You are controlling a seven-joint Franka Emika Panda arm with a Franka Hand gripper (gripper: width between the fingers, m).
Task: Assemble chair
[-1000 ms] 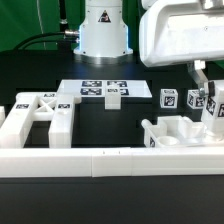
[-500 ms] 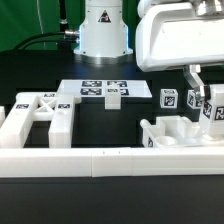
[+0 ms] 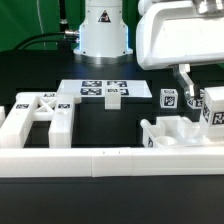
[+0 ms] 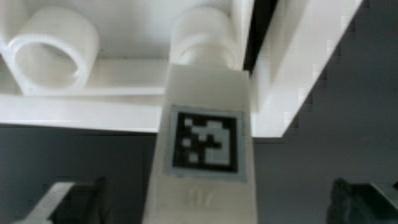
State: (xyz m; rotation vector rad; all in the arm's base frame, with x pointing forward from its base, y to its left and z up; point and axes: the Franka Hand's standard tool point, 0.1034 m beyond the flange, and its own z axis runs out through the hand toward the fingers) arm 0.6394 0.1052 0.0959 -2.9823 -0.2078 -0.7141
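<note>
In the wrist view a white chair bar (image 4: 210, 140) with a black-and-white tag lies between my gripper (image 4: 214, 205) fingers. The dark fingers (image 4: 64, 200) stand apart from the bar on both sides, so the gripper is open. Beyond the bar is a white chair part (image 4: 107, 70) with rounded holes. In the exterior view the gripper (image 3: 203, 88) hangs at the exterior view's right over the tagged bar (image 3: 213, 108), which stands by a blocky chair piece (image 3: 180, 135). Another large chair piece (image 3: 35, 115) lies at the exterior view's left.
The marker board (image 3: 95, 90) lies in the middle with a small part (image 3: 113, 96) on it. A tagged cube (image 3: 168, 98) stands left of the gripper. A long low white border rail (image 3: 110, 160) runs along the front. The robot base (image 3: 102, 30) stands behind.
The visible finger has moved toward the exterior view's left, away from the tagged bar; the gripper has opened. The bar stays in place by the right chair piece.
</note>
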